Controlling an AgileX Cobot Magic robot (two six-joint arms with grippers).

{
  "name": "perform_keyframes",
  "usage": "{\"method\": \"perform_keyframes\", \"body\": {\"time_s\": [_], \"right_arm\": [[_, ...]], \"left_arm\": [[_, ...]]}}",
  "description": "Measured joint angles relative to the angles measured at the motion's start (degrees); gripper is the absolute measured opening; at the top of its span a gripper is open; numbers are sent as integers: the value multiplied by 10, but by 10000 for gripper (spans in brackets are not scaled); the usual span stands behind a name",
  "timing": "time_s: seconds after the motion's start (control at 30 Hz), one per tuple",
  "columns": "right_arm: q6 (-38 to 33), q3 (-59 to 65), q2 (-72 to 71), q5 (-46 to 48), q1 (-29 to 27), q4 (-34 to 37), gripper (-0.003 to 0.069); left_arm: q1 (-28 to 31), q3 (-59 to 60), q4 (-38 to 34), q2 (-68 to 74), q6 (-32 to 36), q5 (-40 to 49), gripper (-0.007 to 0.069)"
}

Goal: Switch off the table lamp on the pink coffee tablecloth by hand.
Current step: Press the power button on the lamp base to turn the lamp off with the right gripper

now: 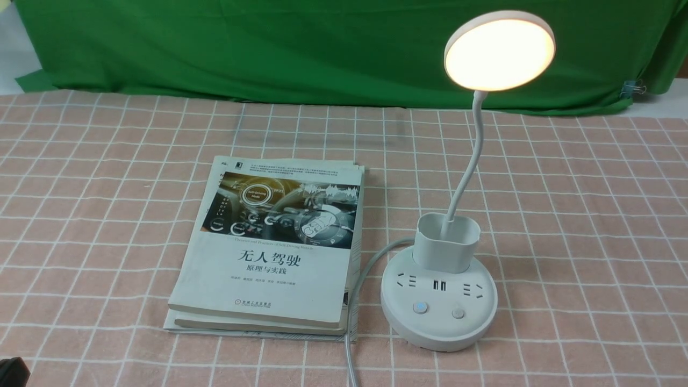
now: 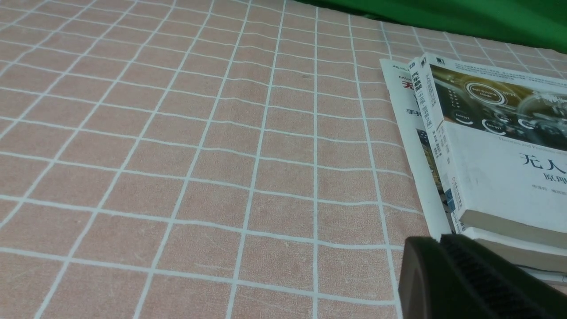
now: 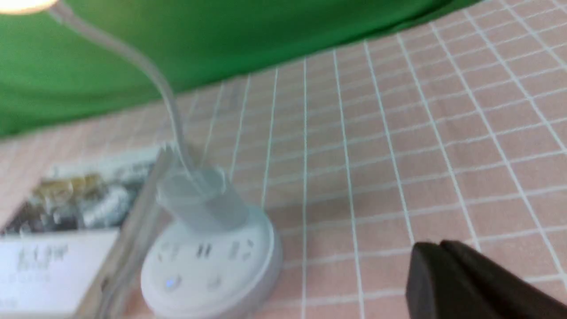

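The white table lamp (image 1: 439,290) stands on the pink coffee tablecloth (image 1: 580,215), right of centre. Its disc head (image 1: 500,51) glows. Its round base carries sockets, a lit blue button (image 1: 420,307) and a plain button (image 1: 457,313). The right wrist view shows the lamp (image 3: 212,261) blurred, with my right gripper (image 3: 438,248) shut and empty, off to the side of the base above the cloth. My left gripper (image 2: 436,241) is shut and empty, beside the corner of the books; only a dark bit of it (image 1: 13,371) shows in the front view.
Three stacked books (image 1: 274,247) lie left of the lamp; they also show in the left wrist view (image 2: 496,146). The lamp's white cord (image 1: 357,301) runs between books and base toward the front edge. A green backdrop cloth (image 1: 269,48) hangs at the back.
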Motion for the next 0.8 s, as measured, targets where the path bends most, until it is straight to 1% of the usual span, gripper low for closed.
{"method": "perform_keyframes", "body": {"time_s": [0.07,0.1,0.13,0.17,0.37,0.47,0.57,0.63,0.77,0.8], "right_arm": [[-46,-72,84,104,12,0,42],[-59,-95,115,140,15,1,42],[-64,-106,123,149,15,1,42],[-89,-148,196,213,15,1,43],[-120,-224,329,261,16,6,43],[-128,-266,403,295,33,11,41],[-133,-311,492,308,84,11,41],[-132,-336,548,300,131,10,41],[-132,-393,643,285,207,10,41],[-132,-408,662,283,218,11,41]], "left_arm": [[0,0,0,0,0,0,6],[0,0,0,0,0,0,6],[0,0,0,0,0,0,6],[0,0,0,0,0,0,6],[0,0,0,0,0,0,6],[0,0,0,0,0,0,6],[0,0,0,0,0,0,6],[0,0,0,0,0,0,6],[0,0,0,0,0,0,6],[0,0,0,0,0,0,6]]}}
